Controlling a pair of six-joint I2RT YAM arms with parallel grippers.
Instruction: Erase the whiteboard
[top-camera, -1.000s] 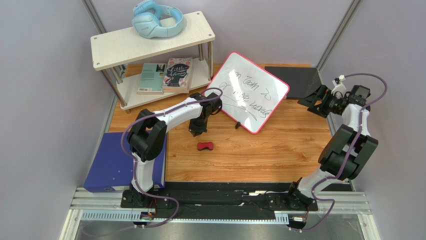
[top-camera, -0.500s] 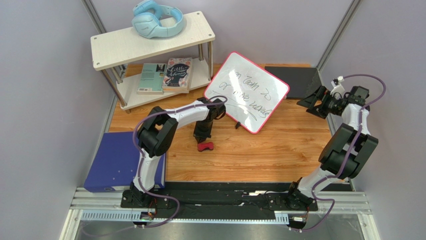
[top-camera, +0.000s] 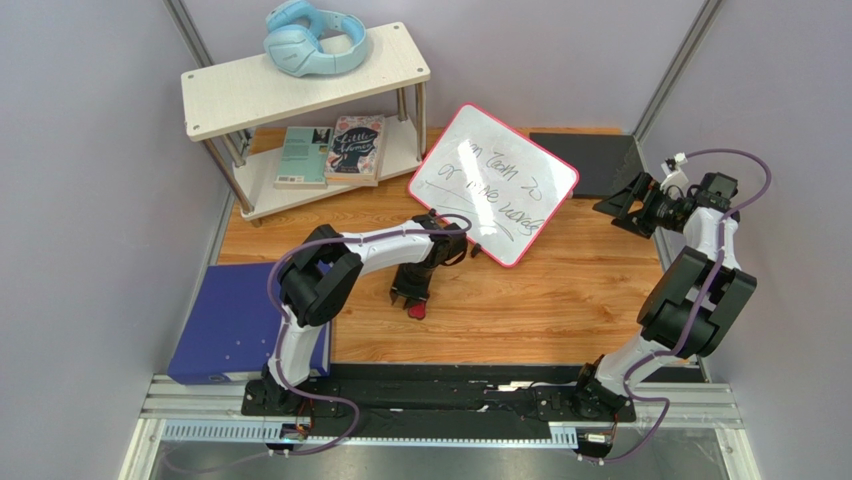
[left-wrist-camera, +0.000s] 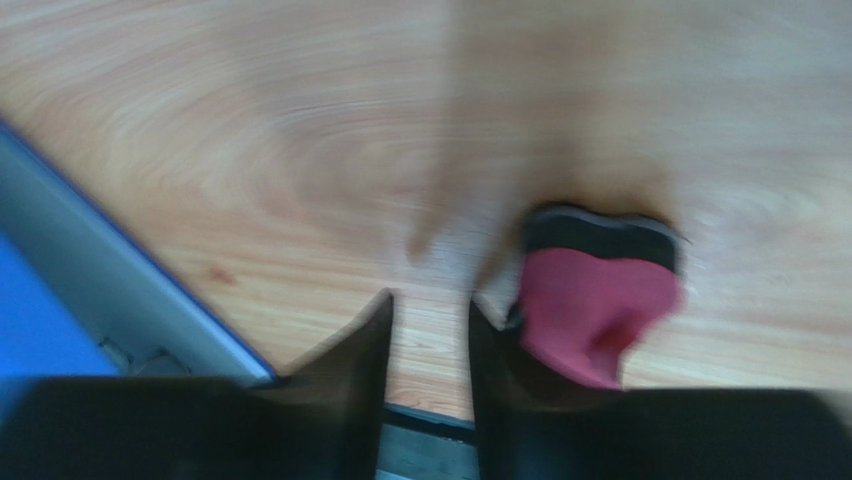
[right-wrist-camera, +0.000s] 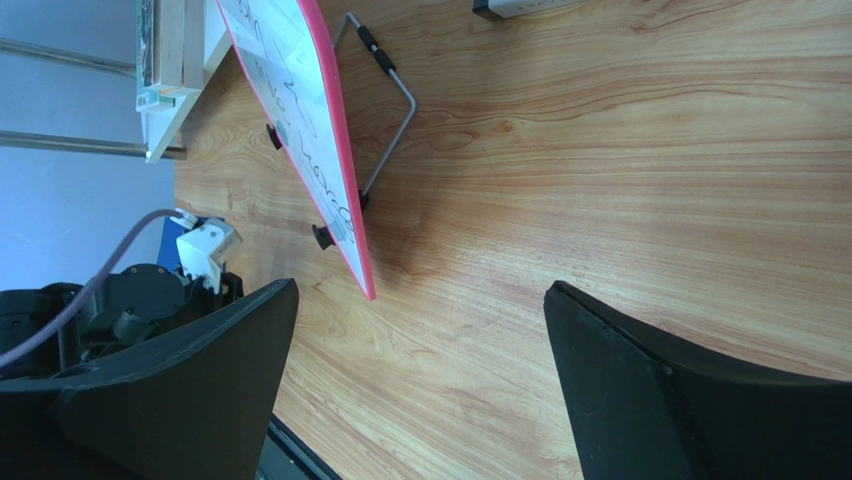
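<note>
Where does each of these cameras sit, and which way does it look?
Top: above and behind the arms, looking down on the wooden table; both arms show.
Left wrist: looks down at a small red-and-black eraser; left gripper shows.
Right wrist: looks across at the glossy white red-rimmed whiteboard; right gripper shows.
Top and right wrist share the whiteboard.

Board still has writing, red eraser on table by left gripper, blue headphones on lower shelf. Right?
No: the top external view shows the blue headphones on the top shelf, not the lower. The whiteboard still has writing and the red eraser lies on the table by the left gripper.
</note>
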